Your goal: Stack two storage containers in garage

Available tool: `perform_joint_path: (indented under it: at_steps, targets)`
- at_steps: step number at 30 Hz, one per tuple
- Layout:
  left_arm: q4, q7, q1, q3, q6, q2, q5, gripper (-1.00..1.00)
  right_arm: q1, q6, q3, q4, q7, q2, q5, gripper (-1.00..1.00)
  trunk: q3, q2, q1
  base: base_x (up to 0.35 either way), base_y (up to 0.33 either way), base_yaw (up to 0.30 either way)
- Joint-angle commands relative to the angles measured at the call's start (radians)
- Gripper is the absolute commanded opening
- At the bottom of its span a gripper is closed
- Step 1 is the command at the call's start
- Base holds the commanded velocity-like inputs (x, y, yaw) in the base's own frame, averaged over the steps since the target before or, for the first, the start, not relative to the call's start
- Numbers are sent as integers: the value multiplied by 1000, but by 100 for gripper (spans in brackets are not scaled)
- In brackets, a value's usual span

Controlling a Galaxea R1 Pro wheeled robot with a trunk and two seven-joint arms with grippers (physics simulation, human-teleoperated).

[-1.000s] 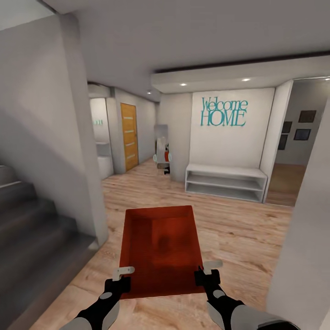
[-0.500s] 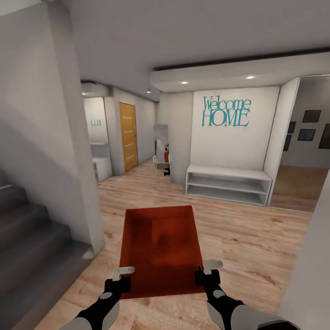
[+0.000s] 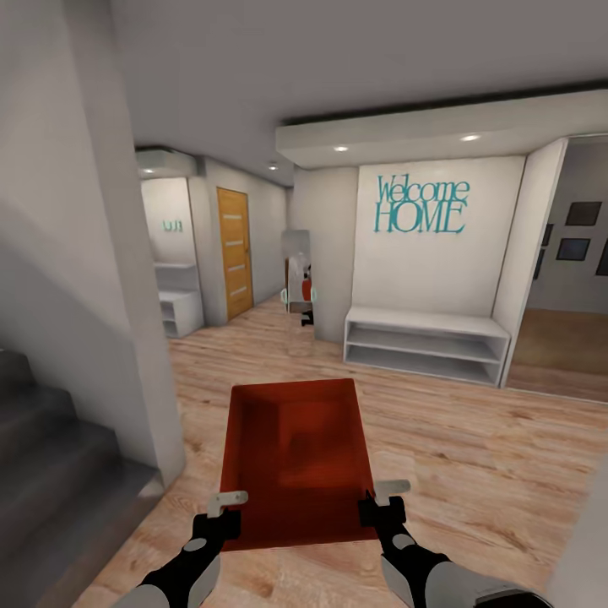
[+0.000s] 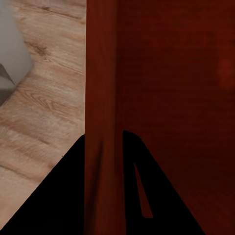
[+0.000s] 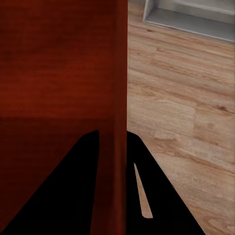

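Robot carries one storage container [image 3: 295, 460] thru a hallway, both grippers on it

Head view: the orange-red bin is held level above the light wood plank floor [image 3: 473, 456], open top up; left gripper [image 3: 223, 515] grips its near-left wall, right gripper [image 3: 382, 504] its near-right wall. Ahead: white shelf bench [image 3: 426, 342] under a "Welcome HOME" sign [image 3: 420, 205], an orange-wood door [image 3: 235, 252] w/ pale stripes further back on the left, grey stairs [image 3: 51, 473] at left. Left wrist view: container wall [image 4: 103, 98] runs between the dark fingers [image 4: 58, 196], jaws clenched on it. Right wrist view: same, wall [image 5: 117, 73] pinched between the fingers [image 5: 156, 196], planks & bench beyond
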Motion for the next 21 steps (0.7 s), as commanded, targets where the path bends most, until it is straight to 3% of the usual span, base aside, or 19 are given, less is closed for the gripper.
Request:
perform_joint_path:
  at_steps: [1,21]
  targets:
    - [-3,7,-1,-32,-53,19,2,-100,-1,4,-48,3,-4,1,25,-100,-2,-1,1,322,0,0]
    - [-3,7,-1,-32,-53,19,2,-100,-1,4,-48,3,-4,1,25,-100,-2,-1,1,322,0,0]
